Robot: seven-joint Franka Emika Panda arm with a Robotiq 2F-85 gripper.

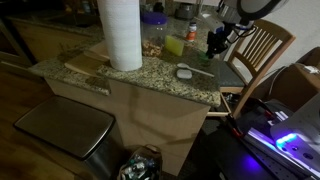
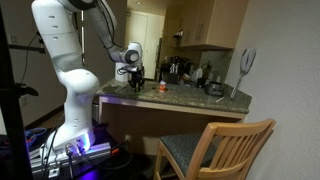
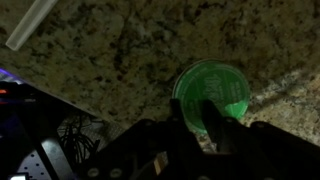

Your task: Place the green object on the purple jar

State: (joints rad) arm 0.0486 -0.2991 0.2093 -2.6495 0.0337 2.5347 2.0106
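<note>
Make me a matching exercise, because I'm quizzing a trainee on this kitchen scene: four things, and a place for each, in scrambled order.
Things:
1. tall white paper towel roll
2. flat round green disc
3. slatted wooden chair
4. yellow-green rectangular block

Places:
A. on the floor beside the counter
B. flat on the speckled granite counter, right at the end effector
C. standing upright on the counter
D. on the counter, between roll and end effector in an exterior view

Pairs: 1-C, 2-B, 3-A, 4-D

The paper towel roll stands on the surface, the jar behind it. The small round piece lies near the surface's edge, under the gripper.
</note>
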